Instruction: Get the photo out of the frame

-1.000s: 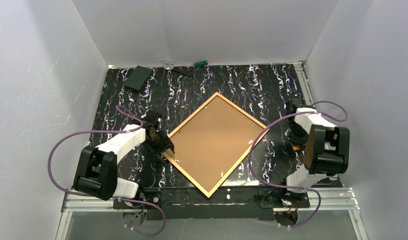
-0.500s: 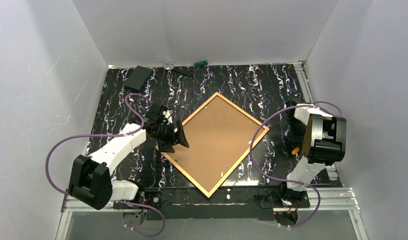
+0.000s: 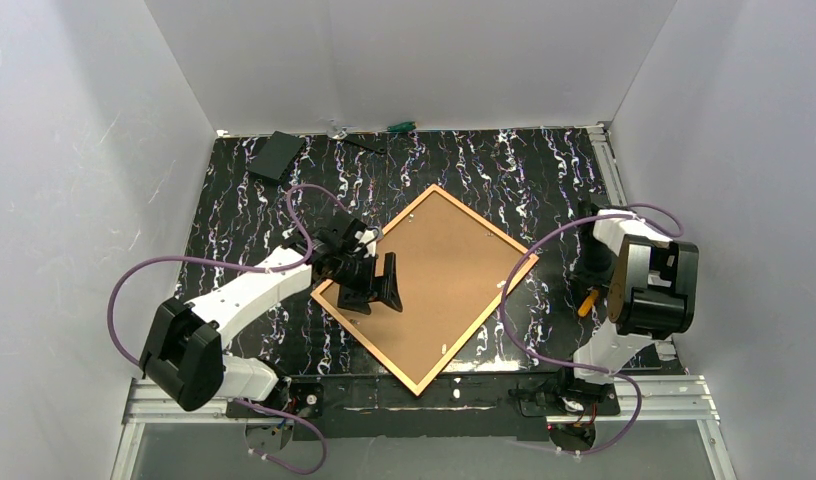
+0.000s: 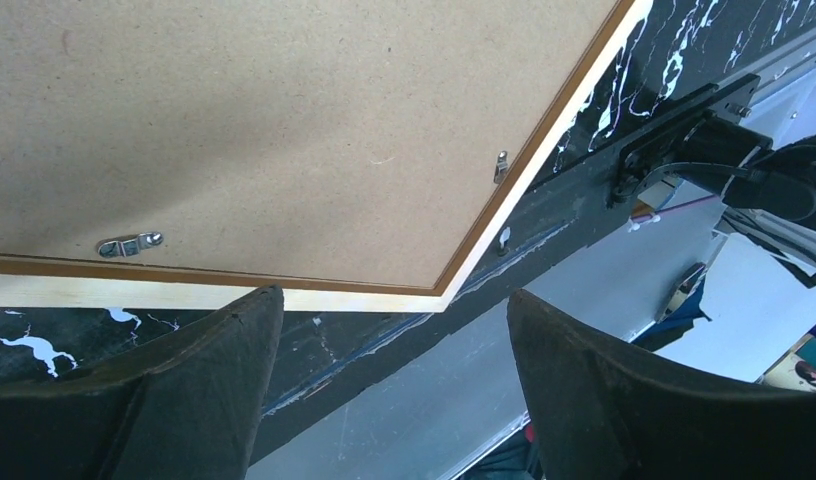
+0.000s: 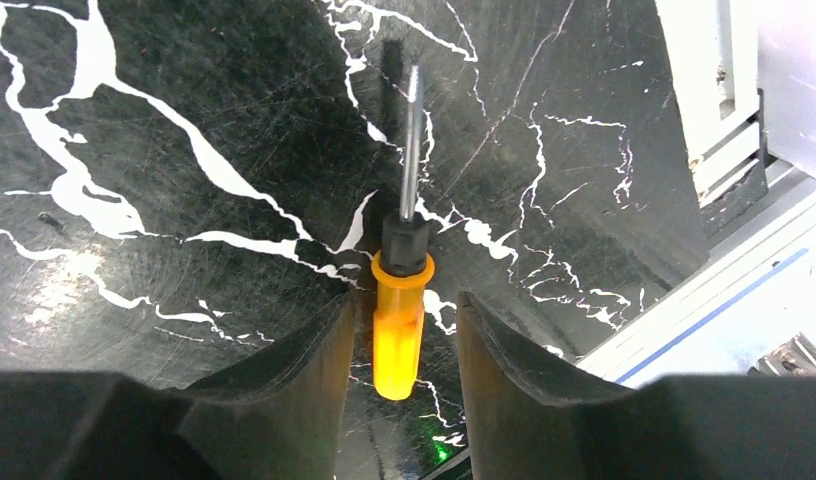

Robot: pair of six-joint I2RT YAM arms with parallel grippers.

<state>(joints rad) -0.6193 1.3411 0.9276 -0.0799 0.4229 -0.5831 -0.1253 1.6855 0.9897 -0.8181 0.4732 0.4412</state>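
The frame (image 3: 485, 222), a thin orange-brown wooden border, lies face down as a diamond on the black marbled table. The photo's brown board back (image 3: 439, 270) fills it, held by small metal clips (image 4: 129, 243); the print side is hidden. My left gripper (image 3: 377, 296) is open and empty, hovering over the board, in from the frame's left corner. In the left wrist view my left gripper (image 4: 394, 296) looks past the rail (image 4: 284, 281) and the board (image 4: 284, 120). My right gripper (image 5: 404, 298) is open at the table's right, its fingers either side of an orange-handled screwdriver (image 5: 398, 330) lying on the table.
A black box (image 3: 276, 156) and a green-handled tool (image 3: 401, 126) lie at the table's back edge. White walls close in on three sides. A metal rail (image 3: 424, 395) runs along the near edge. The screwdriver (image 3: 586, 302) also shows beside the right arm.
My left gripper has moved right, from above the frame's left corner to further in over the board. The right arm has barely shifted.
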